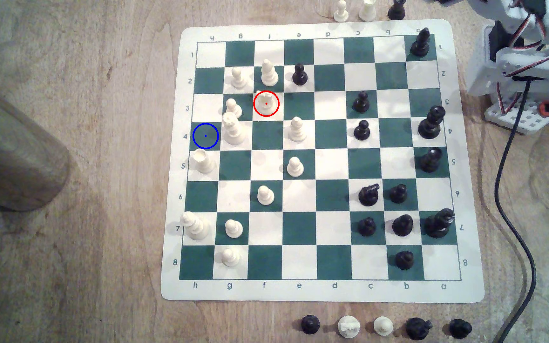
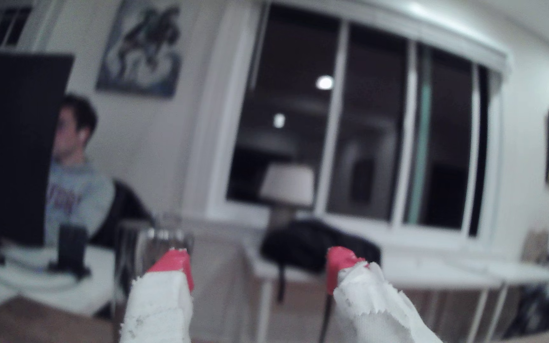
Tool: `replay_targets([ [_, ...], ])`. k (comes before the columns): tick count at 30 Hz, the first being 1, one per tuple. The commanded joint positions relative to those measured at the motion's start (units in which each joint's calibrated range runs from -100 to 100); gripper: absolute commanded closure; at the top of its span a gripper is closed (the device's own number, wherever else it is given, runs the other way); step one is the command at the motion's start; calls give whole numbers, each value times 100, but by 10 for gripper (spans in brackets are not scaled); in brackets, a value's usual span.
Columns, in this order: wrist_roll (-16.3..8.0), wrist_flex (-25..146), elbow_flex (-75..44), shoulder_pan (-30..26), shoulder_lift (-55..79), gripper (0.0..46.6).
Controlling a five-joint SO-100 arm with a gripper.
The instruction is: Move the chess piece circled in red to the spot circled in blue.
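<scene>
The chess piece (image 1: 265, 100), a short cream-white knight-like piece, stands inside a red ring on a white square of the board (image 1: 322, 290). The spot (image 1: 205, 136) is a dark green square at the board's left edge in the exterior view, marked by a blue ring and dot, with nothing on it. The white arm (image 1: 527, 56) is folded at the exterior view's upper right, off the board. In the wrist view my gripper (image 2: 260, 260) is open, its red-tipped, white-wrapped fingers (image 2: 174, 264) apart with nothing between them, pointing out into the room.
Many white pieces crowd the spot: a tall crowned piece (image 1: 232, 129) right beside it, a cup-topped piece (image 1: 203, 160) below. Black pieces fill the exterior view's right side. Captured pieces line the table above and below the board. A metal cylinder (image 1: 12, 148) stands left. A black cable (image 1: 511, 184) runs right. A person (image 2: 71, 171) sits in the wrist view.
</scene>
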Motion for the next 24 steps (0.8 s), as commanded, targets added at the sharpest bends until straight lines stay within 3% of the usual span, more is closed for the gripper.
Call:
replay_targets([
  [1, -15, 1720, -594, -4, 14, 242],
  [3, -20, 1843, -594, -27, 14, 241],
  [4, -20, 1884, -567, -27, 14, 194],
  [7, -166, 1876, -639, -90, 371, 136],
  [8, -269, 1810, -639, -90, 506, 124],
  [9, -689, 1761, -666, -106, 685, 124],
  [10, -737, 1778, -675, -106, 736, 124],
  [15, -435, 2048, -947, -145, 1474, 194],
  [16, -430, 2187, -1120, -176, 1720, 216],
  [17, -469, 2531, -1519, -246, 2196, 266],
  [24, -830, 2335, -2199, -465, 3860, 266],
])
